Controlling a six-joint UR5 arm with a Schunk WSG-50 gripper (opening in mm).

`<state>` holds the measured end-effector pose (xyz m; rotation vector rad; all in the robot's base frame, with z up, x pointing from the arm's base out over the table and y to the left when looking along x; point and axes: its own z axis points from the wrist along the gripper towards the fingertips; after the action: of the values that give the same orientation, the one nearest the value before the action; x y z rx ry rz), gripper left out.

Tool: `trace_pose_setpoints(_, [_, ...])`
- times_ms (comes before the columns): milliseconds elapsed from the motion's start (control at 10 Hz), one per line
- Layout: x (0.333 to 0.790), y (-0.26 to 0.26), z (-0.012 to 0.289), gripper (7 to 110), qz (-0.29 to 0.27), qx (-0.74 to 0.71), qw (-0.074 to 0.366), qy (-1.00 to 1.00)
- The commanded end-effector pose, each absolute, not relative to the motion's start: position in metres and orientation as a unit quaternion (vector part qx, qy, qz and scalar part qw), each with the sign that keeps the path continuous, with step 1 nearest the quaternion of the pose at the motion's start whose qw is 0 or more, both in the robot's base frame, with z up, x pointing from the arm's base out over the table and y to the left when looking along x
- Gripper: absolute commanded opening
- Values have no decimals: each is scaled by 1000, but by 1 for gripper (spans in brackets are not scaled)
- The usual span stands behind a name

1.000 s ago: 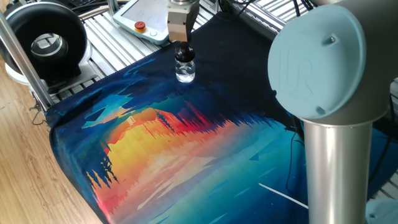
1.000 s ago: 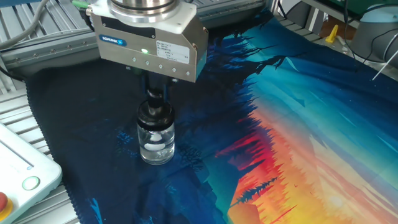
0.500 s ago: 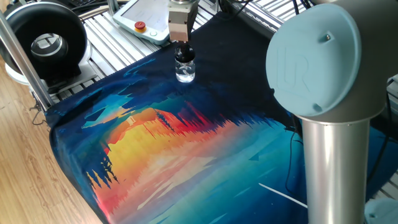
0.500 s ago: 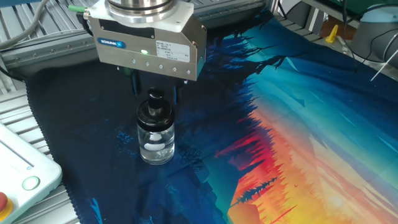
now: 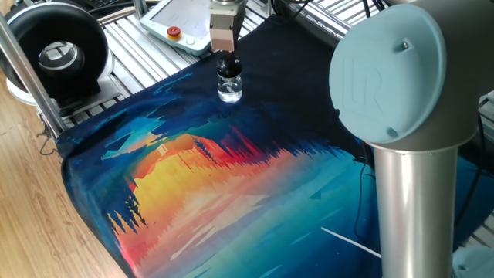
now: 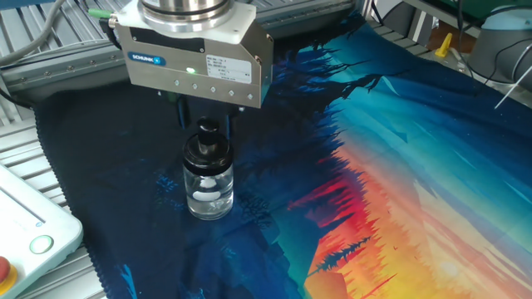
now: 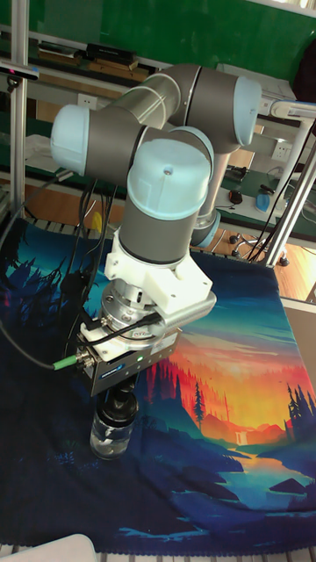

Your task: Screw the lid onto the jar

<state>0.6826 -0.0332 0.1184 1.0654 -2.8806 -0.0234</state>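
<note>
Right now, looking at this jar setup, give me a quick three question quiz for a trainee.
1. True or false: the lid sits on the jar.
2. The gripper fingers are: A) clamped on the lid, B) spread apart to either side of the lid's top, C) lying on the cloth.
3. What does the jar stand on?

Key:
1. True.
2. B.
3. The printed cloth, on its dark blue part.
</note>
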Motion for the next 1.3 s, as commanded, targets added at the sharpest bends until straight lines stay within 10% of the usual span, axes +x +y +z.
trace_pose_setpoints(0, [682,-29,117,44,-25,363,36,-931])
trace_pose_setpoints(1200, [699,-15,124,44,-34,345,27,-938])
